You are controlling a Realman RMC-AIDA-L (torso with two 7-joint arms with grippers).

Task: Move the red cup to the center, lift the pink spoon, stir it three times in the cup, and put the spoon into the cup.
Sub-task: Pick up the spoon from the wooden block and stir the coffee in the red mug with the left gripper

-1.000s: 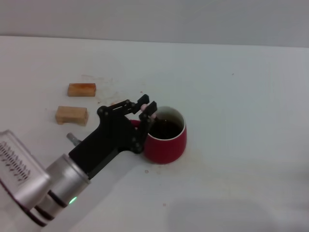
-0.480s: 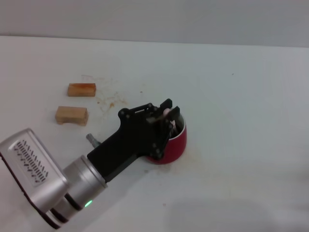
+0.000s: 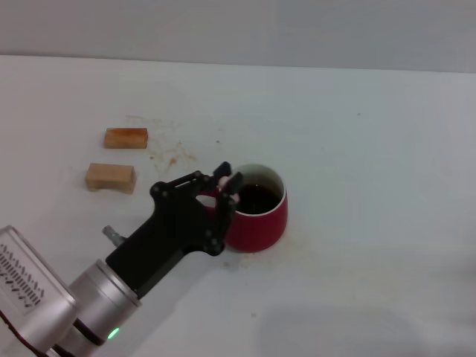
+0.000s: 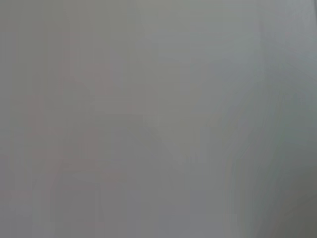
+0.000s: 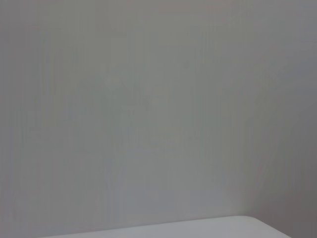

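The red cup (image 3: 260,219) stands near the middle of the white table in the head view, with dark liquid (image 3: 259,198) inside. My left gripper (image 3: 227,181) is at the cup's left rim, shut on the pink spoon (image 3: 226,185), of which only a bit of pale pink handle shows between the fingers. The spoon's bowl is hidden. The left wrist view shows nothing distinct. The right gripper is out of view.
Two tan blocks lie at the left: one (image 3: 126,138) farther back, one (image 3: 110,178) nearer. Brown stains (image 3: 167,152) mark the table between the blocks and the cup. The right wrist view shows only a blank wall and a table edge (image 5: 198,225).
My left gripper swung right over the cup half a second ago, then came back left to the cup's left rim, still holding the spoon. The cup stayed in place.
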